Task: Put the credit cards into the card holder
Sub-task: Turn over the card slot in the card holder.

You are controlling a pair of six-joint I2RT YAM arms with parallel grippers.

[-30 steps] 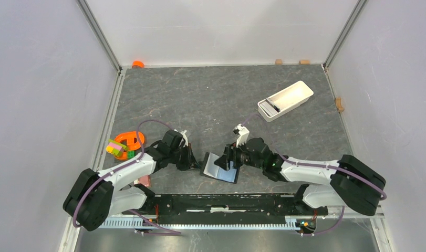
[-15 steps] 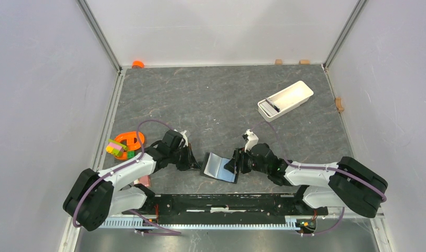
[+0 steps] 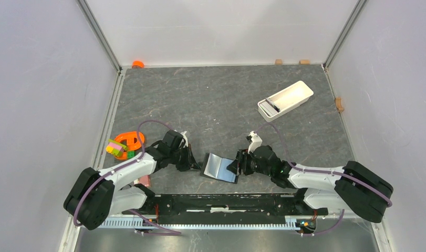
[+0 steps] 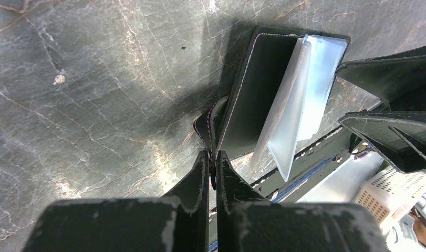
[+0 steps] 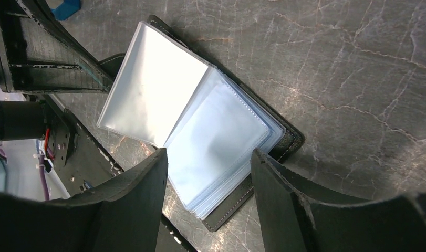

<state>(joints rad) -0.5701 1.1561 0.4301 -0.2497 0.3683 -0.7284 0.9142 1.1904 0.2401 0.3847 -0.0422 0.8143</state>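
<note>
Grey tabletop (image 3: 210,100) bears the card holder (image 3: 219,168) (left fingers (image 4: 200,181) pinch its edge).

The counter (image 3: 210,100) is dark grey stone with thin pale lines. Near the front, in the middle, the black card holder (image 3: 219,167) lies open on it, with its clear pockets facing up. A long white tray (image 3: 292,94) sits slanted, well apart, at the back right. By the left edge lies an orange thing (image 3: 131,139) with little bright blocks (image 3: 115,147) touching it. A small orange cap (image 3: 137,64) sits at the back left corner.
</note>
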